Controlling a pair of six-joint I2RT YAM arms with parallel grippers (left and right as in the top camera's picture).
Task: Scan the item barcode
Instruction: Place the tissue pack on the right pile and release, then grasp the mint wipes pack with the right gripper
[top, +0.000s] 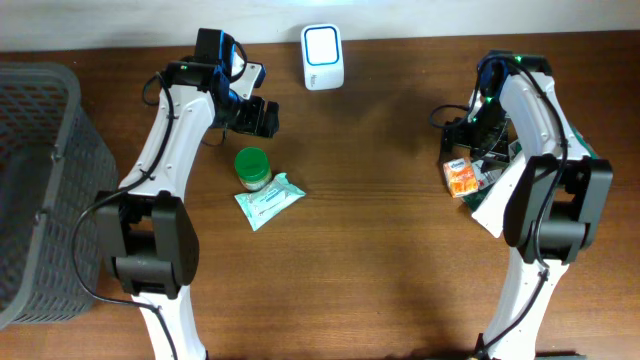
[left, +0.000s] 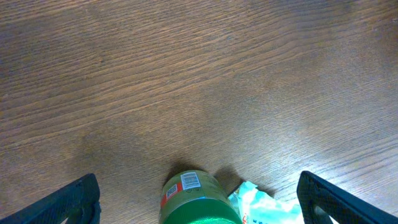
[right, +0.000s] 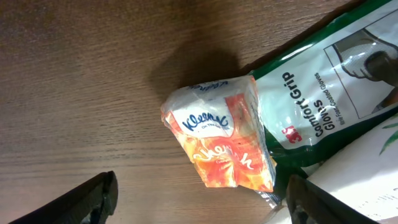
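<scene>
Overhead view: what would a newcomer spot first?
The lit white scanner at the far edge of the table stands out, with a green-lidded jar and a wipes pack lying by the left arm. A bright orange Kleenex pack sits by the right arm, and a grey basket fills the left edge.

Green-lidded jar (top: 252, 166) just beside a teal packet (top: 268, 200), left of centre on the bench (top: 380, 250); orange tissue pack (top: 461, 177) at right; white scanner (top: 322, 57) at far edge; grey basket (top: 40, 190) far left.
</scene>
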